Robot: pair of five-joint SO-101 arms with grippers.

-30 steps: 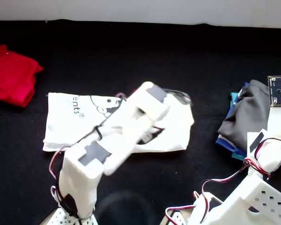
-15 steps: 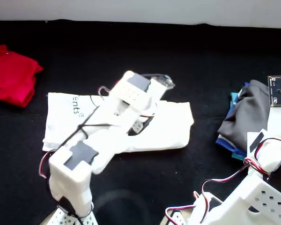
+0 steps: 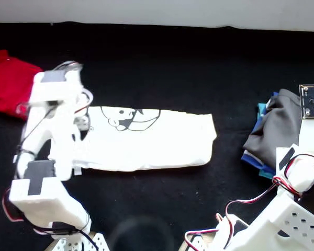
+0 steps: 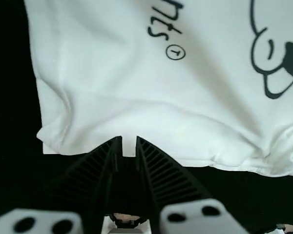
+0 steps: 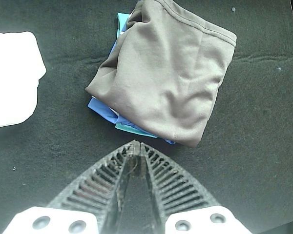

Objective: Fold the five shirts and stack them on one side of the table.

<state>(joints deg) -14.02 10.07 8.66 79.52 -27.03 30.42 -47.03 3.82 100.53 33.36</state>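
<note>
While the left gripper point(image 4: 129, 141), jaws barely parted, hangs over the white printed shirt point(image 4: 136, 83), a shallow hem pinch could slip.
Right gripper point(image 5: 136, 145) sits closed and empty beside the folded grey shirt point(image 5: 171, 83).

Black cloth-covered table point(image 3: 199, 68), seen from above, its far edge meeting a pale wall. Three groups of cloth lie on it. (a) White cotton shirt point(image 3: 152, 138) with a black line drawing printed on it, folded into a long flat band parallel to the far edge, lying left of the table's middle. (b) Red shirt point(image 3: 10, 86), crumpled into a loose bundle, at the left edge and well apart from the right-edge pile. (c) Pile at the right edge: a blue shirt point(image 3: 249, 158) touching the cloth, a teal shirt point(image 3: 261, 109) showing along its far side, and a folded grey shirt point(image 3: 280, 125) on top.
</note>
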